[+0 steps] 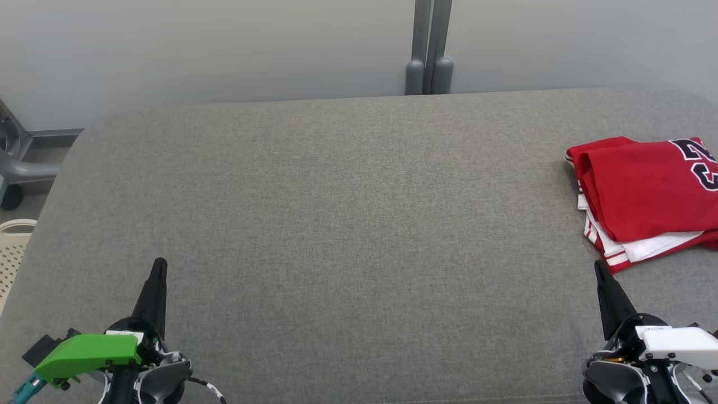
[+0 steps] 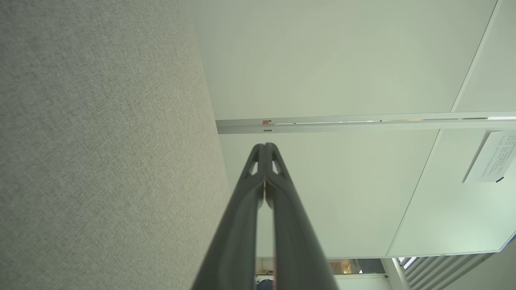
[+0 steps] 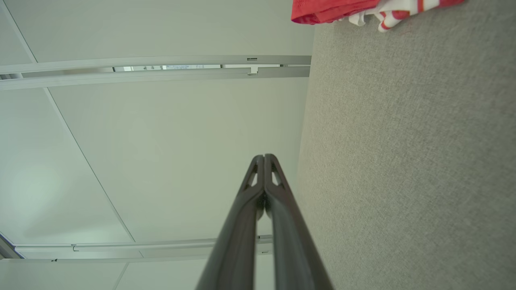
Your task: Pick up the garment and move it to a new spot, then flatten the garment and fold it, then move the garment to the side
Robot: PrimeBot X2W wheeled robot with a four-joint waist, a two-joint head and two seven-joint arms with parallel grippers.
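Note:
The garment (image 1: 645, 196), a red jersey with white trim and dark numerals, lies folded at the right edge of the grey padded table (image 1: 348, 224). A strip of the garment (image 3: 363, 10) shows at the top of the right wrist view. My right gripper (image 1: 600, 268) is shut and empty near the front right of the table, just in front of the garment and apart from it; its tips (image 3: 264, 157) meet. At the front left, far from the cloth, my left gripper (image 1: 160, 262) is shut on nothing, tips together (image 2: 265, 146).
Pale wall panels with a grey post (image 1: 429, 50) stand behind the table. A grey chair base (image 1: 22, 163) and a white perforated basket (image 1: 14, 247) sit off the table's left edge.

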